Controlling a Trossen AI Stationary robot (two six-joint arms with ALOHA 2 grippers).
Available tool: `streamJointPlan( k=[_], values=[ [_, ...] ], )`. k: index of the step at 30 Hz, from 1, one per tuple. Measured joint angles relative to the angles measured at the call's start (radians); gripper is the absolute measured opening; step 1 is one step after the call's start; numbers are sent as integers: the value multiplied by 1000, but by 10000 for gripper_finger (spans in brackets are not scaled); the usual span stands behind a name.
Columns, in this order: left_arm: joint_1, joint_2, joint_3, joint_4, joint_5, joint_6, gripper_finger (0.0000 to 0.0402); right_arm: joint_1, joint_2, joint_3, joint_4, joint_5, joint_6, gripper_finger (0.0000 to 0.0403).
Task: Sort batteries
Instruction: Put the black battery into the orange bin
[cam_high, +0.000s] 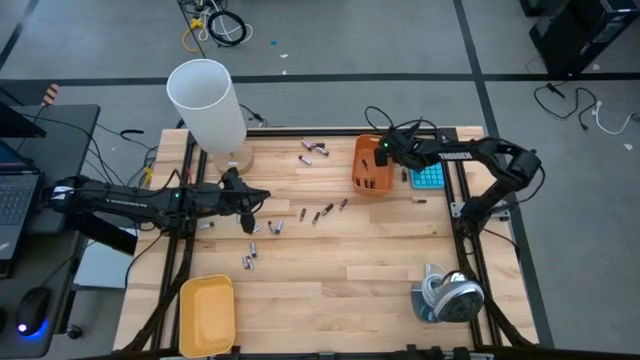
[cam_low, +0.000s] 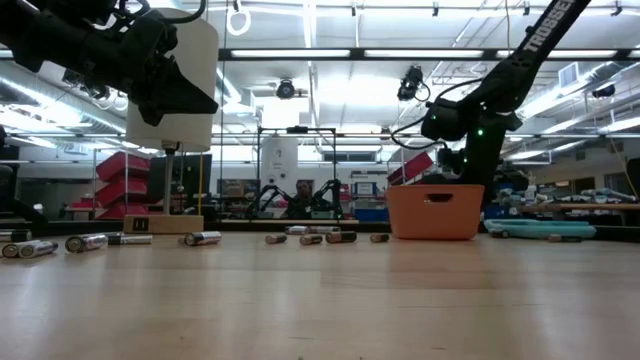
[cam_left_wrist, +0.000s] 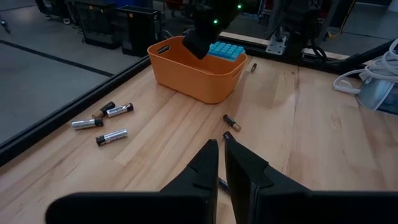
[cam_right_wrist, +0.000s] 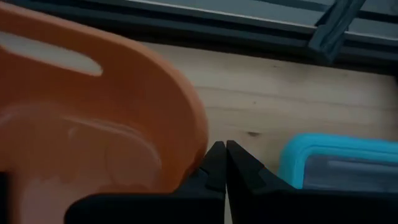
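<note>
Small batteries lie scattered on the wooden table: one group at the far side (cam_high: 312, 150), some in the middle (cam_high: 322, 212), and a few nearer (cam_high: 248, 258). They also show in the left wrist view (cam_left_wrist: 102, 121). My left gripper (cam_high: 260, 198) hovers above the middle-left batteries. Its fingers (cam_left_wrist: 211, 155) are shut and nothing shows between them. My right gripper (cam_high: 384, 152) hangs shut (cam_right_wrist: 221, 149) over the far right rim of the orange bin (cam_high: 370, 165), between the bin (cam_right_wrist: 93, 112) and the blue calculator (cam_right_wrist: 336, 165).
A tall white cylinder (cam_high: 205, 100) stands on a base at the far left. A yellow bin (cam_high: 207, 315) sits at the near left corner. A coil of cable and tape (cam_high: 448, 295) lies at the near right. The calculator (cam_high: 428, 178) lies right of the orange bin.
</note>
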Motion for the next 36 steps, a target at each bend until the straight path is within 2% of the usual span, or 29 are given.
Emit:
streamJointPlan(
  k=[11, 23, 36],
  values=[
    [0, 0, 0, 13, -4, 2, 30, 14, 51, 2, 98, -32, 12, 0],
    [0, 0, 0, 15, -6, 2, 30, 15, 47, 1, 82, -68, -23, 3],
    [0, 0, 0, 21, -6, 2, 30, 15, 47, 1, 74, -56, -25, 73]
  ],
)
